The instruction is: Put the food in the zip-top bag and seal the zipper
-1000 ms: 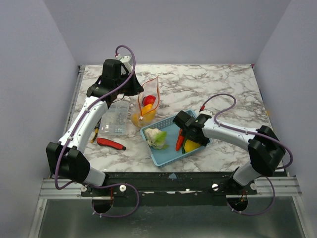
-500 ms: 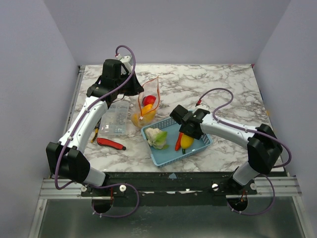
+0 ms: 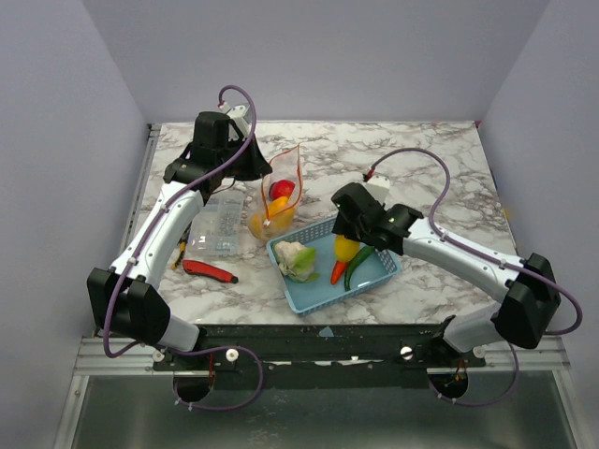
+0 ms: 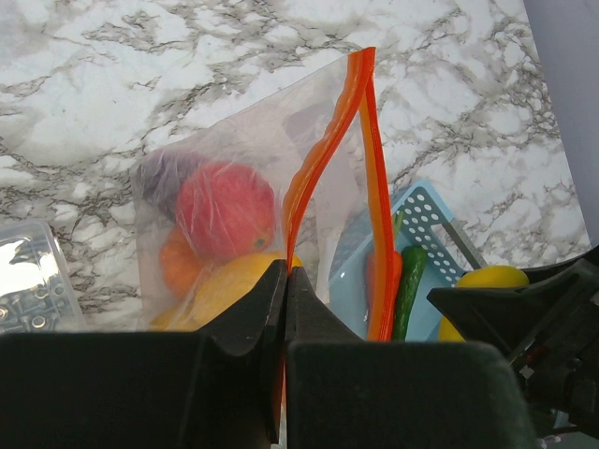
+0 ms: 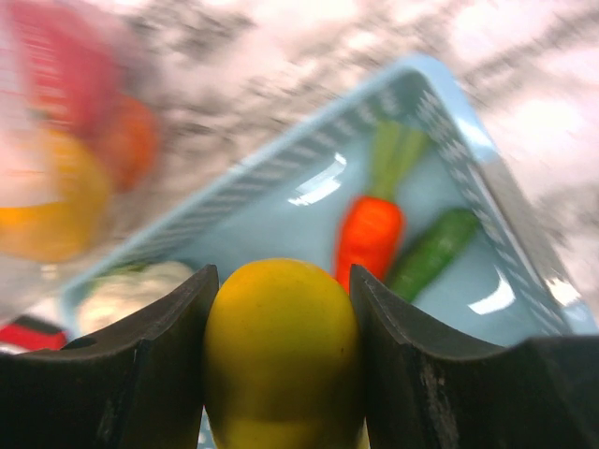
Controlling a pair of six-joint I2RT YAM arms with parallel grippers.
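left hand (image 4: 285,276): my fingers are pressed tight together on the zipper (image 4: 367,140), pinching one side so the bag (image 4: 234,131) stands up with its mouth gaping
bag: on the marble table (image 3: 421,159), right beside the far-left corner of the blue basket (image 3: 314,292)
in the bag: a red fruit (image 4: 225,210), an orange one (image 4: 178,267) below it, something purple (image 4: 164,173) behind
right hand (image 5: 281,281): my fingers are clamped on either side of a yellow fruit (image 5: 281,355), over the basket
in the basket: carrot (image 5: 370,234), a green veggie (image 5: 430,253) next to it, pale cabbage (image 3: 296,260) at the left end
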